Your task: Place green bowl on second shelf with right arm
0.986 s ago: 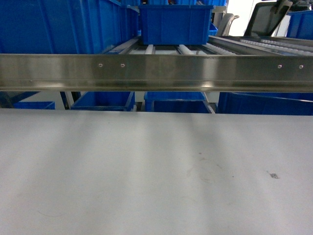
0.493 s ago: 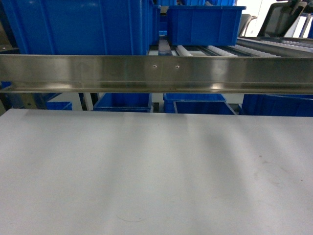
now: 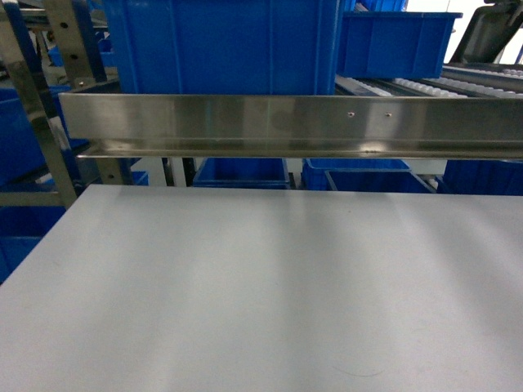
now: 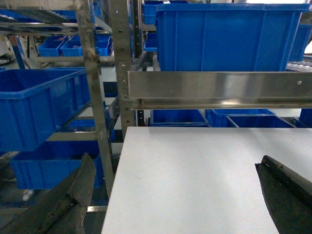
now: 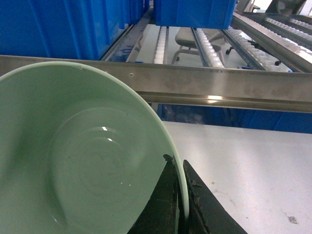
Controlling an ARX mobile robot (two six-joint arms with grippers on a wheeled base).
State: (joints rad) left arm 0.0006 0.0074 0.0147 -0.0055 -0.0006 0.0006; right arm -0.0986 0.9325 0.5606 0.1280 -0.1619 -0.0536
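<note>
The green bowl [image 5: 83, 161] fills the left of the right wrist view, pale and glossy, its inside facing the camera. My right gripper [image 5: 178, 165] is shut on its rim, one finger inside the wall and one outside. The bowl hangs above a white shelf board [image 5: 243, 161], short of a steel rail [image 5: 219, 85]. My left gripper [image 4: 175, 161] is open with nothing between its fingers, over the left part of the white shelf board [image 4: 195, 175]. Neither gripper nor the bowl shows in the head view.
A steel rail [image 3: 286, 122] crosses above the white board [image 3: 270, 278], with large blue crates [image 3: 221, 45] on the roller level behind it. A perforated steel upright [image 3: 33, 106] stands at the rack's left end. More blue crates [image 4: 34, 105] sit in the neighbouring rack.
In the head view the whole scene has slid to the right. The rail's left end, the upright post and the board's left edge have come into view.
</note>
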